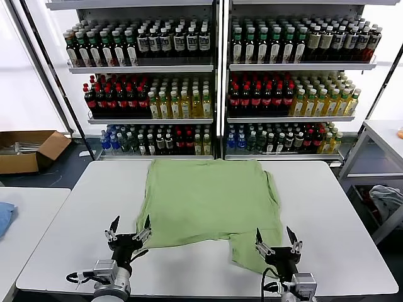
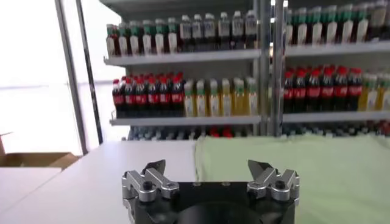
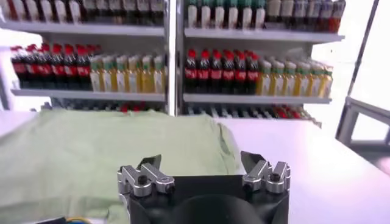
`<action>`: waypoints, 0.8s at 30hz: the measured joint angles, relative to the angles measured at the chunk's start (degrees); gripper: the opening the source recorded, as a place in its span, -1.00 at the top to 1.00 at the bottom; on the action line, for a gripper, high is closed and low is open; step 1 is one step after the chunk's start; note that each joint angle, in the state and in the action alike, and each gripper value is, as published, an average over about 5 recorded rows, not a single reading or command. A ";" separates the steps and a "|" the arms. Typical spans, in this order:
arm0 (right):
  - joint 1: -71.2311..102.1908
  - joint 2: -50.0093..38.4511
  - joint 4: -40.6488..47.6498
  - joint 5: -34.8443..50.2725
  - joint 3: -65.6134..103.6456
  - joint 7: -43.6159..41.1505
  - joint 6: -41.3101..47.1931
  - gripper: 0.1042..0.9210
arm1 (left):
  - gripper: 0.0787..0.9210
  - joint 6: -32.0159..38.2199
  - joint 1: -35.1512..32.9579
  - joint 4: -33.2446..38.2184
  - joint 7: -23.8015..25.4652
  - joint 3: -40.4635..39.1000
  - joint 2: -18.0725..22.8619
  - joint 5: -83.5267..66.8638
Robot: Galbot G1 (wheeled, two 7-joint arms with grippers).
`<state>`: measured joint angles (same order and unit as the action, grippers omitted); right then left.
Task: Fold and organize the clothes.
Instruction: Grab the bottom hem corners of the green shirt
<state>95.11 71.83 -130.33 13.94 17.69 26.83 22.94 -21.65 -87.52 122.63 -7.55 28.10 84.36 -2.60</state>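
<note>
A plain light green shirt [image 1: 208,201] lies spread on the white table [image 1: 82,214], its near right corner hanging toward the front. It also shows in the left wrist view [image 2: 304,170] and the right wrist view [image 3: 97,152]. My left gripper [image 1: 129,228] is open and empty at the shirt's near left corner, just off the cloth. My right gripper [image 1: 277,240] is open and empty over the shirt's near right corner. In the wrist views the left gripper [image 2: 207,167] and right gripper [image 3: 201,163] stand wide open. No polo shirt is in view.
Shelves of bottles [image 1: 220,82] stand behind the table. A cardboard box [image 1: 28,151] lies on the floor at the far left. A second table [image 1: 25,214] with blue cloth [image 1: 5,217] is at the left. A side table [image 1: 384,135] stands at the right.
</note>
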 measured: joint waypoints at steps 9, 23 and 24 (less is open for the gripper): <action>1.33 0.59 0.30 0.36 -0.59 2.91 1.15 -0.76 | -0.77 -3.83 -0.55 -0.98 0.05 -0.55 -0.46 0.42; 2.45 1.00 1.96 0.44 -1.95 5.40 2.03 -0.76 | -0.77 -5.80 0.29 -3.16 0.05 0.08 -1.01 0.23; 2.48 1.05 2.13 0.44 -2.06 5.46 2.03 -0.76 | -0.77 -5.85 0.31 -3.34 0.05 0.13 -1.01 0.15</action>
<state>97.60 72.88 -128.20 14.38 15.63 32.29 24.98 -27.50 -87.21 119.29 -7.50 28.23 83.35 -2.45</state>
